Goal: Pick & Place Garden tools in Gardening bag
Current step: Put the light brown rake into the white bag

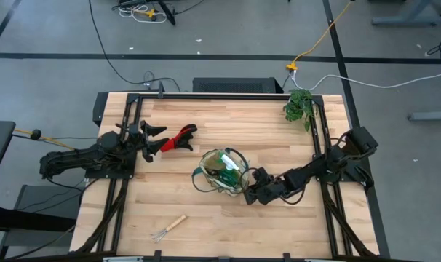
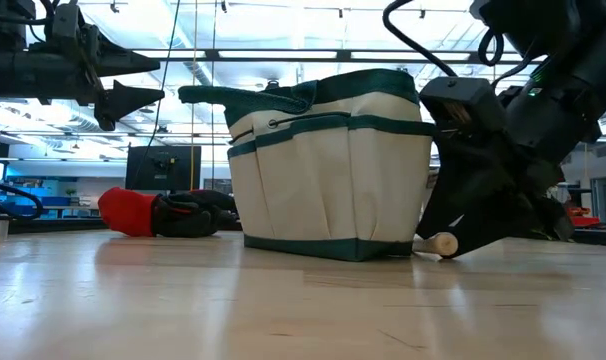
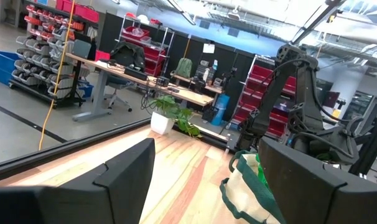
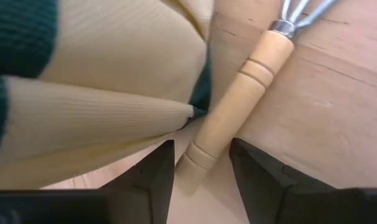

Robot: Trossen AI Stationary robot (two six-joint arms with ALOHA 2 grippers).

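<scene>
In the middle of the pale wooden table (image 1: pixel 228 225) stands the beige canvas gardening bag with dark green trim (image 2: pixel 328 170), upright, its loop handles flopped outward to either side of the open top. Down at its foot, on the side facing the right arm, lies a wooden-handled tool with metal prongs (image 4: pixel 238 99). It is flat on the boards, its handle butt just beside the bag's bottom seam, its long axis running away from the bag with the prongs at the far end. The right gripper (image 4: pixel 201 168) is low on the table there, fingers spread either side of the handle's butt end without pinching it.

The left gripper (image 1: pixel 153 138) hangs in the air over the table's left side, jaws wide apart and holding nothing. Just past its fingertips, between it and the bag, a red-and-black handled tool (image 1: pixel 178 137) lies on the wood, red part toward the gripper, black end toward the right.

Nearer the front edge, well apart from everything, a small wooden-handled rake (image 1: pixel 169 228) lies slantwise, tines toward the left. A leafy green plant (image 1: pixel 299 105) sits at the far right corner.
</scene>
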